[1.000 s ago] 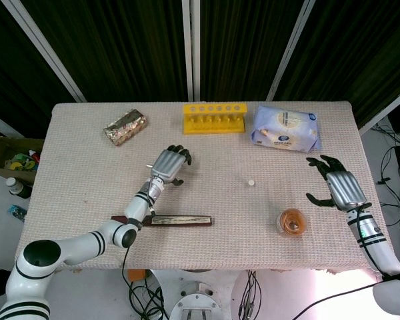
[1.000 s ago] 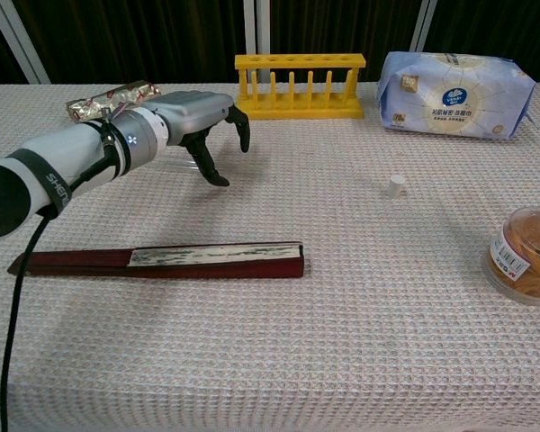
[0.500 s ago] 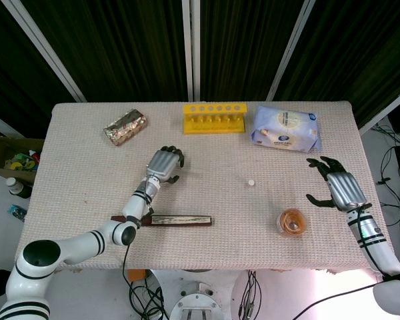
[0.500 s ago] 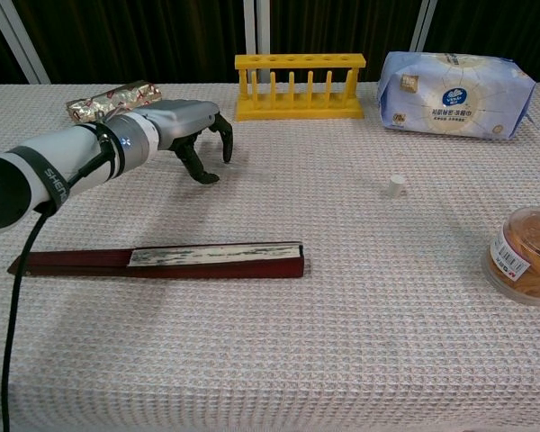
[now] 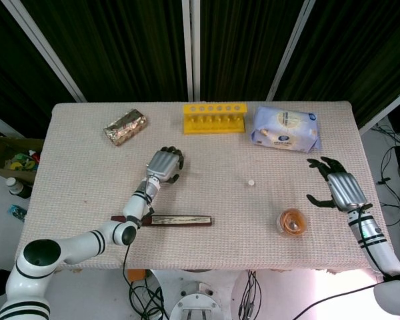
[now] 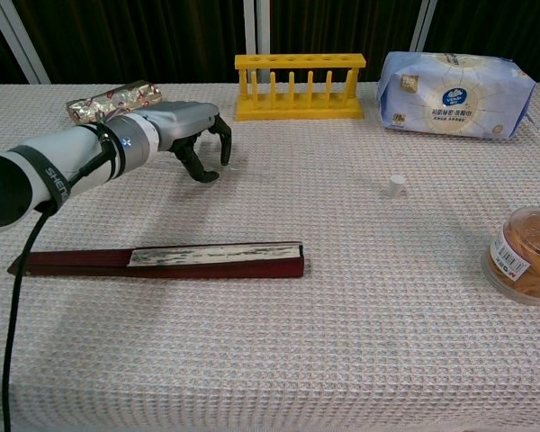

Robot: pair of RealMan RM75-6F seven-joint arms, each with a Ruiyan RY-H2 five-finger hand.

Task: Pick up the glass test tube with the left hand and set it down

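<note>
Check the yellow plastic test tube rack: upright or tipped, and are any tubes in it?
Upright. The yellow plastic test tube rack stands on its base at the table's far edge, top bar level. Its slots look empty; a clear tube would be hard to see.

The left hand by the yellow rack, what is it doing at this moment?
The left hand is lowered onto the table in front of the yellow test tube rack, fingers curled down where the glass test tube should lie. The tube is too faint to tell if it is gripped. The right hand rests open near the table's right edge.
</note>
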